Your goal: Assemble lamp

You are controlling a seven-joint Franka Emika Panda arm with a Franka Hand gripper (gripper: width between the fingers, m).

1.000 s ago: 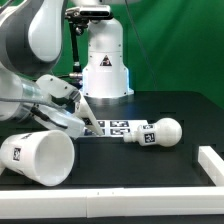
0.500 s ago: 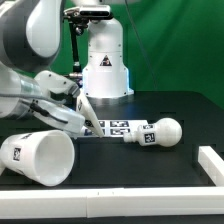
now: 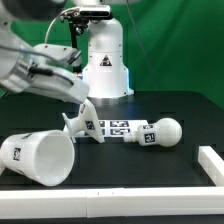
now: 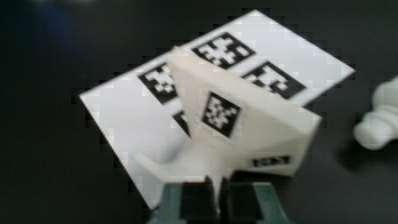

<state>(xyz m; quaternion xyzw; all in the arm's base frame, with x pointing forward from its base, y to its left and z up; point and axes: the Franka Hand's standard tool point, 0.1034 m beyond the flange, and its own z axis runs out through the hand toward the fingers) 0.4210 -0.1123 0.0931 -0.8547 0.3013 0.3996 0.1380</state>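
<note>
The gripper [image 4: 217,190] was closed on nothing, above the small flared white plastic base [image 3: 84,124], tilted at the exterior view's left between the large tapered white shade [image 3: 40,155], which lay on its side, and the round white bulb on its stem [image 3: 155,132]. Grasping the base seemed the step in hand, and the next move called for an upright set-down clear of the marker board [image 3: 116,127]. Only the wrist view showed the fingers [image 4: 185,196] shut and not holding the base, and only the exterior view showed the shade.
</note>
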